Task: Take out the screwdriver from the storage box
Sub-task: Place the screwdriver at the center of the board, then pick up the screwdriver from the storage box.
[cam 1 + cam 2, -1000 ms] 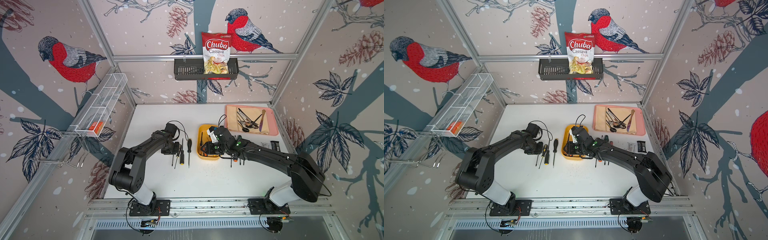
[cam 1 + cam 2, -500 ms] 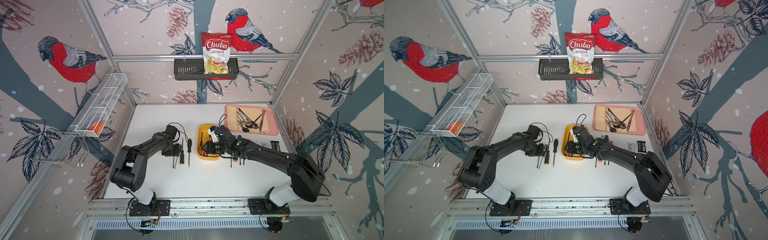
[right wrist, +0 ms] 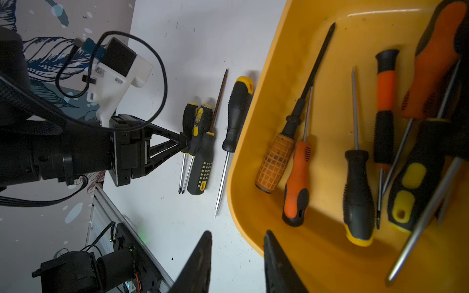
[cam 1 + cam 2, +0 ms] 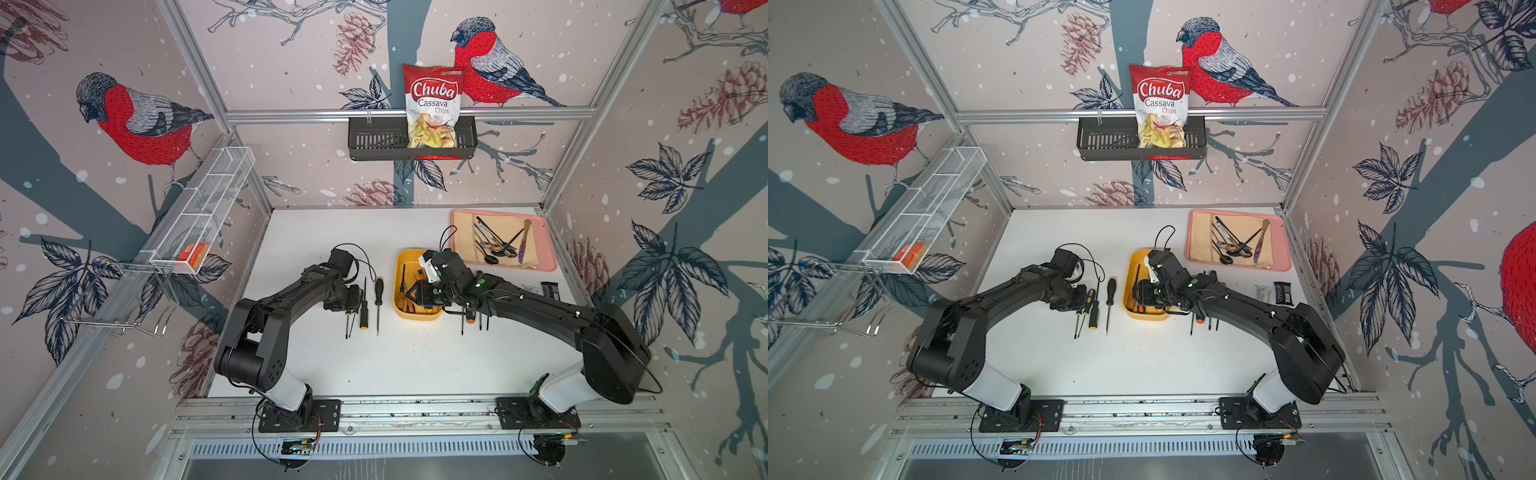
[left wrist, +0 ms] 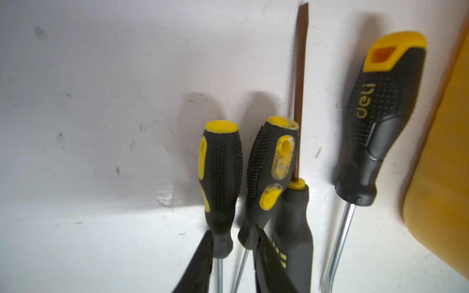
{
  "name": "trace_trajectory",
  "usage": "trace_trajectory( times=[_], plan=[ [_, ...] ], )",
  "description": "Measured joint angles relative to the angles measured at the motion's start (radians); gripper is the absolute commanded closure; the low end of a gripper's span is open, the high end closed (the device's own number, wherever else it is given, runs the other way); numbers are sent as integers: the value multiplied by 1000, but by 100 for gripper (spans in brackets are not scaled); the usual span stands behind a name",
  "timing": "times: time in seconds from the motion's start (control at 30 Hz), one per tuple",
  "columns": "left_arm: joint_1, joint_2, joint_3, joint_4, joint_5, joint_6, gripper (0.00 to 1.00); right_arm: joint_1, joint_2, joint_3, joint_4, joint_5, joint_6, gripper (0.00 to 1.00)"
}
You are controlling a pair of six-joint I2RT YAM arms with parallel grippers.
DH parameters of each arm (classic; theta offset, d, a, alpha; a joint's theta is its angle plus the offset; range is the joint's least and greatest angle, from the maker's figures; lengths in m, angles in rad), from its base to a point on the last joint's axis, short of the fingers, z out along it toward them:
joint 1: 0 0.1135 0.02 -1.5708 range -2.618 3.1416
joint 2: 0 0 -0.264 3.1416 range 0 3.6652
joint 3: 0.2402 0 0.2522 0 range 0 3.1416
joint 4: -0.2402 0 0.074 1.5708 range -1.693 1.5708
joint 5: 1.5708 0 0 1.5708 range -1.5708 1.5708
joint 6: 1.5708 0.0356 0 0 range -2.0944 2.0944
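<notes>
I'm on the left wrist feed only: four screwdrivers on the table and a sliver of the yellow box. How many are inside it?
Observer: At least six screwdrivers lie in the storage box.
Operator: Where's the right end effector?
Observer: The right end effector hangs over the box's rim, open and empty.
Operator: Anything on the box's other side?
Observer: Yes, an orange-handled screwdriver and other shafts lie partly under the right arm.
</notes>
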Motion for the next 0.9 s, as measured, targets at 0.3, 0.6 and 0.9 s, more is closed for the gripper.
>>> trace_trajectory(
  times=[0.3,0.6,0.9],
  plan=[
    [-1,-105,19,-8,71,-25,67,-29,68,121,-122,60,1,63],
    [-48,-213,24,-3,158,-62,64,-77,200,290,-290,187,27,62],
    [-125,-261,8,25,219,-114,63,-87,377,457,-457,346,71,55]
  ],
)
